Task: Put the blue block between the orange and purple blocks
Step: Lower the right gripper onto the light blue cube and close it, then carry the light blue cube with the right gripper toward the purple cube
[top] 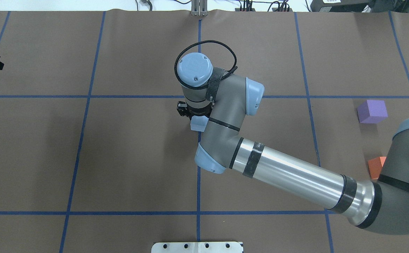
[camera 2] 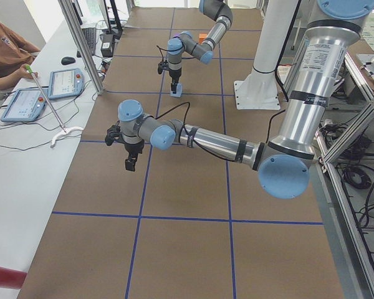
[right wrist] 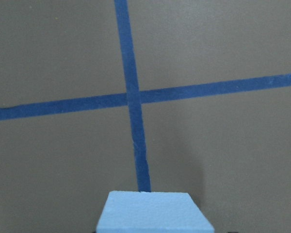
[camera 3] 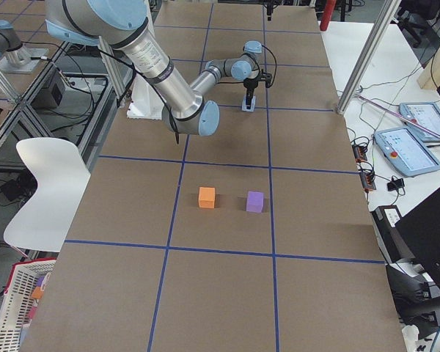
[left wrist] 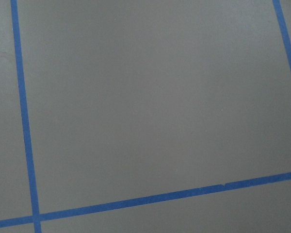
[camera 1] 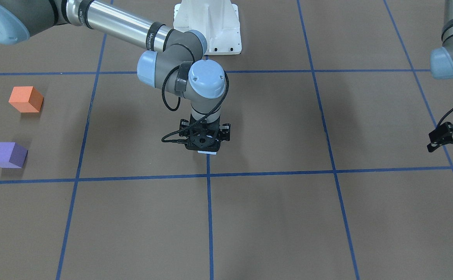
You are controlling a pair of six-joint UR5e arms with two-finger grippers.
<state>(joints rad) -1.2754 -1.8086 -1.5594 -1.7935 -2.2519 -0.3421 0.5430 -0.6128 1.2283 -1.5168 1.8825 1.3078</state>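
**A:** Biggest risk from here?

**B:** Losing the blue block [right wrist: 155, 211] on the long carry. Sits right under the right gripper [camera 1: 206, 149], seemingly between its fingers, at table centre. Cannot tell just how far closed, nor whether still closing, but not yet truly clamped. With a weak or off-centre hold, probably a drop or a twist midway.

**A:** Next?

**B:** Knocking a neighbour. Orange block [camera 1: 26, 99] and purple block [camera 1: 7, 154] well apart from those fingers, off to one side, with only a snug-looking gap between the two. Coming in low or skewed, likely a shove to either one by block or fingertip.

**A:** After that?

**B:** Setting down out of line, beside the pair rather than between. Or letting go too high and tipping.

**A:** And the left gripper [camera 1: 448, 149]?

**B:** Least concern. Looks spread open, holding nothing, far from the other fingers and from all three blocks. Little chance of a clash unless moved.
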